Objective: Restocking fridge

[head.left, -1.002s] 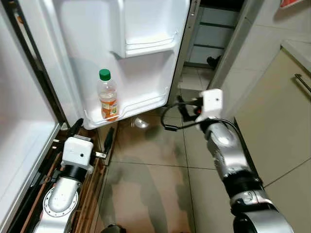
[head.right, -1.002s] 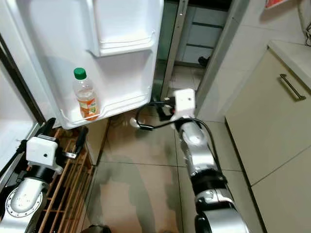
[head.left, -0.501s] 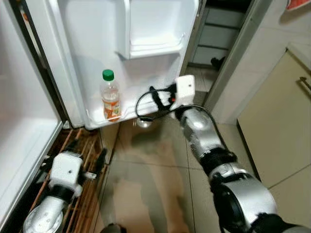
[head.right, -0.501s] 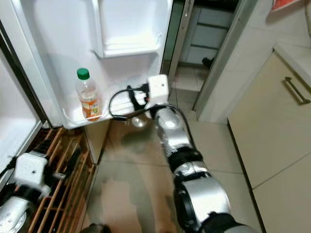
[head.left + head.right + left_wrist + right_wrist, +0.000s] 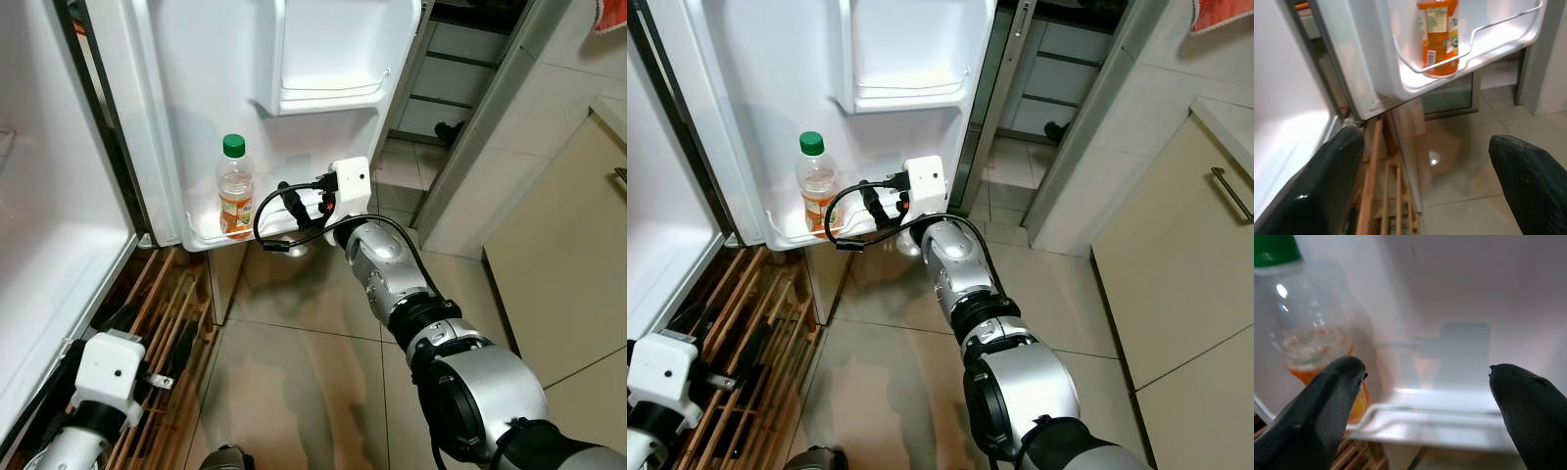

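Reaching further in than a moment ago, the right arm is now stretching across to the open fridge door (image 5: 196,88), while the left arm is sitting lower than before. Nearest me, the left gripper (image 5: 1425,181) is hanging low over the wooden slats (image 5: 162,323) by the fridge's foot, its fingers (image 5: 1322,181) spread wide apart and holding nothing. Beyond it, the tiled floor (image 5: 294,362) is running toward a doorway. The right gripper (image 5: 1425,406) is hovering at the lower door shelf (image 5: 284,223), its fingers (image 5: 1327,401) also standing well apart and empty. Further in, a bottle (image 5: 235,186) with a green cap and orange liquid is standing upright in that shelf, just beside the right gripper; whether a fingertip is touching it, I cannot quite tell. Above, an upper door bin (image 5: 333,88) is jutting out.
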You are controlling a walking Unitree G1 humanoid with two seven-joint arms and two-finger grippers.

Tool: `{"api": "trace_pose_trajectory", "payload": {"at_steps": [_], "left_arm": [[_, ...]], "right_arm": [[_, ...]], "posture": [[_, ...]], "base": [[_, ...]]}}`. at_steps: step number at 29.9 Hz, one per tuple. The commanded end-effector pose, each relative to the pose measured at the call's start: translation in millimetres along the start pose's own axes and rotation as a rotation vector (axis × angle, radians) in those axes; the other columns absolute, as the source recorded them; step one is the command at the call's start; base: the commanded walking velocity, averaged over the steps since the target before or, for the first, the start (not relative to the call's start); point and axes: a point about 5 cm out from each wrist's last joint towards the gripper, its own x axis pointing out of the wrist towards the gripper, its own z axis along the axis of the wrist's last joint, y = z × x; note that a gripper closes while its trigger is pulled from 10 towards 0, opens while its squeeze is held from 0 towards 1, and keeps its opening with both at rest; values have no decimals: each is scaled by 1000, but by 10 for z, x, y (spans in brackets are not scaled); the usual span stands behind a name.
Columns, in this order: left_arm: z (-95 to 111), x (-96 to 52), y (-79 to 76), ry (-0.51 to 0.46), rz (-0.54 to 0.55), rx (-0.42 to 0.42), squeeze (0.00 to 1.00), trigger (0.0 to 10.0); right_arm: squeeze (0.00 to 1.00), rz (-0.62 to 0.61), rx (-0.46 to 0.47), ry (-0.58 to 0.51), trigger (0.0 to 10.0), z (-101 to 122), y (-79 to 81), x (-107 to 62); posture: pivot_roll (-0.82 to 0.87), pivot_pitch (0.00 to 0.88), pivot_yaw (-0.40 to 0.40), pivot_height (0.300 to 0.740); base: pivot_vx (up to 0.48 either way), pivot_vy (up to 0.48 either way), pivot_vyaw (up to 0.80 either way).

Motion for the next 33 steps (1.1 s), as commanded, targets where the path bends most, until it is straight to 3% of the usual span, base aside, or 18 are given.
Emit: {"api": "trace_pose_trajectory", "payload": {"at_steps": [1, 8, 11, 14, 17, 19, 20, 21, 23, 26, 27, 32, 33], "left_arm": [[42, -73, 22, 7, -9, 12, 0, 10000], [105, -209, 135, 27, -1, 45, 0, 10000], [118, -198, 137, 20, 5, 45, 0, 10000], [139, -123, 110, 18, 57, 41, 0, 10000], [179, 81, -107, -8, 50, -67, 0, 10000], [193, 123, -153, -20, 39, -91, 0, 10000], [201, 225, -227, -28, 39, -168, 0, 10000], [201, 225, -227, -28, 39, -168, 0, 10000], [193, 380, -333, -34, 58, -268, 0, 10000], [203, 530, -457, -36, 73, -340, 0, 10000], [203, 530, -457, -36, 73, -340, 0, 10000], [226, 774, -622, -44, 77, -388, 0, 10000], [226, 774, -622, -44, 77, -388, 0, 10000]], "right_arm": [[0, 17, 40, -8, 10000, 44, 135, 69], [0, 34, 19, 1, 10000, 66, 221, 109], [0, 42, 0, 1, 10000, 78, 237, 117], [0, 58, -42, 2, 10000, 72, 253, 114], [0, 39, -131, -20, 10000, -53, 165, 6], [0, 27, -142, -28, 10000, -71, 132, -20], [0, 6, -156, -61, 10000, -100, 56, -96], [0, 6, -156, -61, 10000, -100, 56, -96], [0, -28, -180, -119, 10000, -139, -51, -278], [0, -51, -216, -149, 10000, -174, -113, -537], [0, -51, -216, -149, 10000, -174, -113, -537], [0, -100, -252, -113, 10000, -306, -195, -1013], [0, -100, -252, -113, 10000, -306, -195, -1013]], "posture": [[228, 112, -83, 740], [270, 121, -67, 740], [270, 121, -69, 740], [245, 110, -83, 740], [165, 91, -87, 740], [149, 87, -88, 740], [105, 78, -93, 740], [105, 78, -93, 740], [35, 63, -102, 740], [-40, 45, -112, 740], [-40, 45, -112, 740], [-139, 0, -99, 740], [-139, 0, -99, 740]], "base": [[0, 0, 0], [0, 0, 0], [0, 0, 0], [0, 0, 0], [0, 0, 0], [0, 0, 0], [0, 0, 0], [0, 0, 0], [0, 0, 0], [0, 0, 0], [0, 0, 0], [0, -464, 609], [0, -454, 619]]}}
